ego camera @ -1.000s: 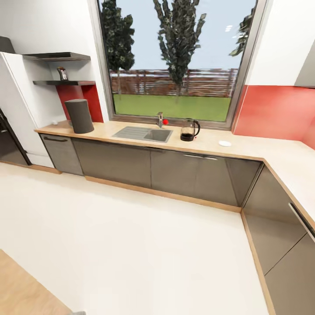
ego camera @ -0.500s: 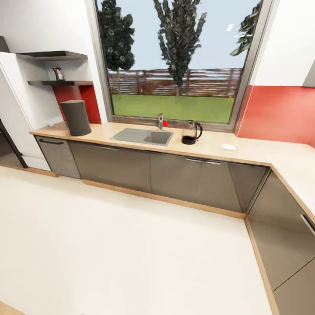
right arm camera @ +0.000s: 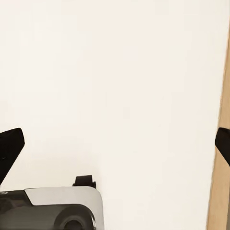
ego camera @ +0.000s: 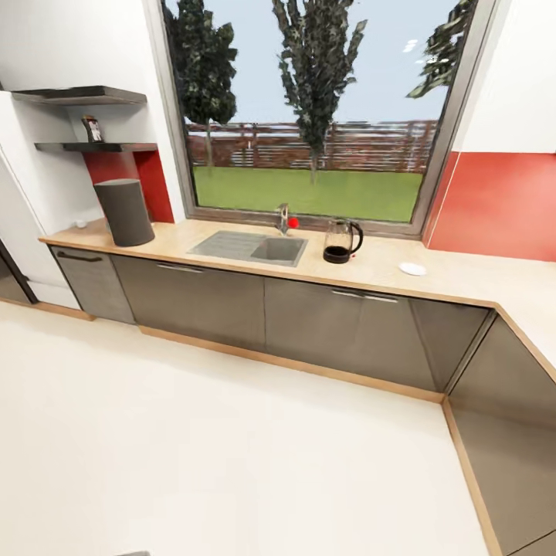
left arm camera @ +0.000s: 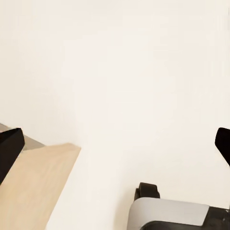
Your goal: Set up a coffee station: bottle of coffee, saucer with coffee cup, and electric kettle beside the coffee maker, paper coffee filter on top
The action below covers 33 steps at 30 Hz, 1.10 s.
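In the head view the dark grey cylindrical coffee maker (ego camera: 123, 211) stands at the left end of the wooden countertop (ego camera: 371, 266). A small bottle of coffee (ego camera: 92, 128) sits on the lower wall shelf (ego camera: 93, 147) above it. Right of the sink stands the glass electric kettle (ego camera: 340, 241), and further right lies a white saucer (ego camera: 412, 269). A tiny white object (ego camera: 79, 224), perhaps the cup, rests left of the coffee maker. My left gripper (left arm camera: 115, 148) and right gripper (right arm camera: 115, 146) hang open over the pale floor, holding nothing.
A sink (ego camera: 247, 249) with a faucet (ego camera: 283, 218) sits under the big window. Grey cabinets (ego camera: 309, 324) run below the counter, which turns a corner at the right. A wooden edge (left arm camera: 33, 187) lies on the floor near my base (left arm camera: 167, 213).
The whole head view has shifted as the camera moved toward the counter. The wooden surface at the lower left has dropped out of the picture. Nothing on the counter has moved.
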{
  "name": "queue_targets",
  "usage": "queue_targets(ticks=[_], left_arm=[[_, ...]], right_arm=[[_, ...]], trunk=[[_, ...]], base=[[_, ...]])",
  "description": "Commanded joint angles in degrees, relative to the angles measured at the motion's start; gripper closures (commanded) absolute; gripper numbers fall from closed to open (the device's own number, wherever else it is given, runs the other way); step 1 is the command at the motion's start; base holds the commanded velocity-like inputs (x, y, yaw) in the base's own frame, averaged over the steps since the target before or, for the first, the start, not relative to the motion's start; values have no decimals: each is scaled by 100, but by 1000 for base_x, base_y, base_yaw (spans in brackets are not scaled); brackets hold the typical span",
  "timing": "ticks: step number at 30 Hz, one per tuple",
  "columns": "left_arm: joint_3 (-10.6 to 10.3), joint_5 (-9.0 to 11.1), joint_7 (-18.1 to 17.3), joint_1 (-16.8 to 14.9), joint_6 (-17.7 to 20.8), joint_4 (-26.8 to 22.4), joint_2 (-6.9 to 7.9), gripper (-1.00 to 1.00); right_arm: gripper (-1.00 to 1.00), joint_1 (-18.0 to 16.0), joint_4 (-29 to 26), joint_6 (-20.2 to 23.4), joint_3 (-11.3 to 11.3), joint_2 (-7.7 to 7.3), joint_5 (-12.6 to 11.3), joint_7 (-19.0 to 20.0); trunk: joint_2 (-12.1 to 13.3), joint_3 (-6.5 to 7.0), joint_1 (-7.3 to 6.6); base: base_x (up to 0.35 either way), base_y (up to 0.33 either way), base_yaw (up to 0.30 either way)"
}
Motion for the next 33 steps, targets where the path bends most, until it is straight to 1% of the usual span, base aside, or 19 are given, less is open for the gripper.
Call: queue_targets(ticks=[1, 4, 10, 15, 22, 33], left_arm=[[5, 25, -1, -6, -77, 6, 0, -100], [7, 29, -1, -8, -161, 6, 0, -100], [5, 30, -2, -9, -187, 8, 0, -100], [5, 30, -2, -9, -191, 12, 0, -100], [5, 30, -1, -9, -192, 11, 0, -100], [13, 28, -1, -9, -201, 12, 7, -100]], right_arm=[[-100, -3, 7, -14, -11, 2, 26, 0], [-100, -3, 15, -13, -11, 2, 27, 7], [-100, -3, 17, -13, -11, 2, 27, 21], [-100, -3, 17, -13, -12, 2, 27, 14], [-100, -3, 21, -13, -8, 2, 27, 12], [-100, -3, 26, -13, -3, 2, 27, 17]], trunk=[[-10, -11, 6], [-10, -11, 6], [-10, -6, 6], [-10, 23, 6], [-10, 73, 6], [-10, 136, 6]], base=[[338, 0, 0], [338, 0, 0], [338, 0, 8], [338, 0, 86], [338, 0, 129], [338, 0, 186]])
